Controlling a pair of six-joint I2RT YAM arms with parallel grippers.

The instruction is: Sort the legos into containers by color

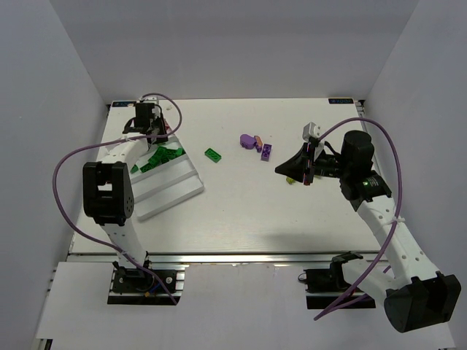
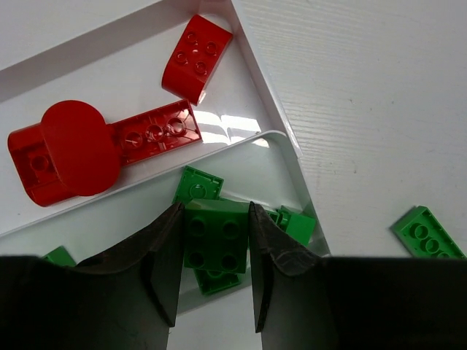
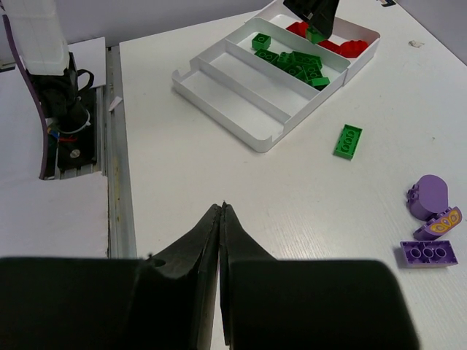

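Observation:
My left gripper (image 2: pixel 214 213) is shut on a green four-stud lego (image 2: pixel 216 237), held over the white tray's (image 2: pixel 286 149) compartment of green legos (image 3: pixel 293 63). In the neighbouring compartment lie red legos (image 2: pixel 69 152), one of them rounded (image 2: pixel 195 58). A green lego (image 1: pixel 213 154) lies on the table right of the tray (image 1: pixel 169 191). Purple legos (image 3: pixel 425 197) (image 3: pixel 429 253) and a pinkish piece (image 3: pixel 445 222) lie mid-table. My right gripper (image 3: pixel 221 208) is shut with nothing in it, above bare table (image 1: pixel 281 170), beside a yellow-green lego (image 1: pixel 292 179).
The tray's two nearer compartments (image 3: pixel 233 95) hold nothing. The right arm's purple cable (image 1: pixel 394 157) loops over the right side of the table. A metal rail (image 3: pixel 120 182) runs along the table's near edge, by the left arm's base (image 3: pixel 62 124).

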